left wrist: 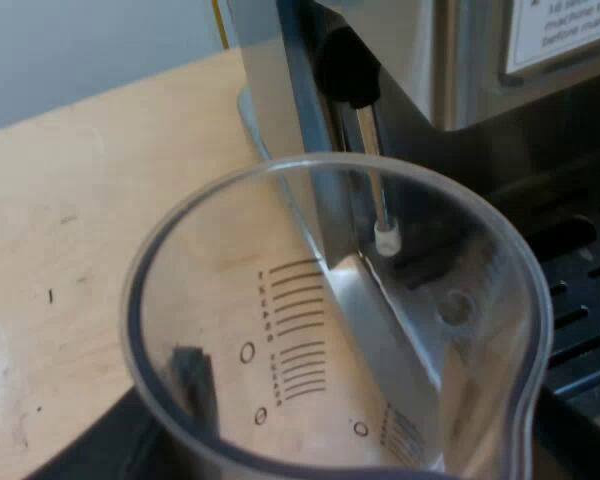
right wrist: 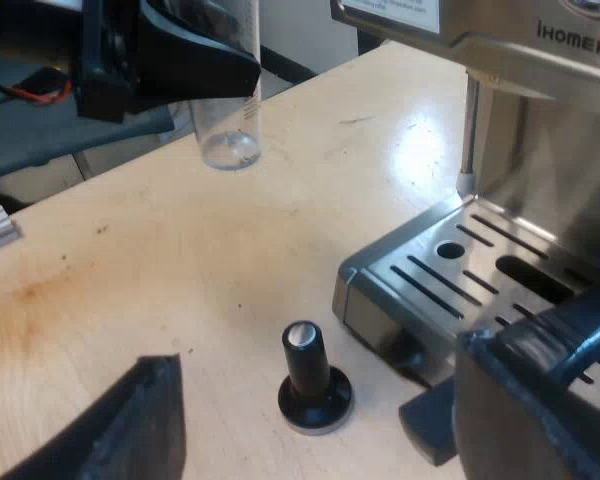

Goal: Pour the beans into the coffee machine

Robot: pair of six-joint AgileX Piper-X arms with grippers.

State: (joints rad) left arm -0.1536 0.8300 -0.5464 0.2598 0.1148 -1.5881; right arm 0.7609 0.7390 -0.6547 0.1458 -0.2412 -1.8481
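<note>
My left gripper [left wrist: 330, 440] is shut on the clear measuring glass [left wrist: 310, 320], whose printed scale lines face the camera. No beans show inside it. The glass hangs close to the espresso machine [left wrist: 430, 60], beside the steam wand [left wrist: 380, 200] with its white tip. From the right wrist view the glass [right wrist: 228, 130] is upright in the left gripper [right wrist: 180, 60], a little above the wooden table. My right gripper [right wrist: 325, 425] is open, low over the table. The black-knobbed tamper [right wrist: 313, 385] stands on the table between its fingers [right wrist: 120, 430].
The machine's metal drip tray [right wrist: 450, 270] with its slots juts out near the tamper. The steam wand [right wrist: 468, 140] hangs over the tray's corner. The light wooden table [right wrist: 180, 270] lies bare between the glass and the tamper.
</note>
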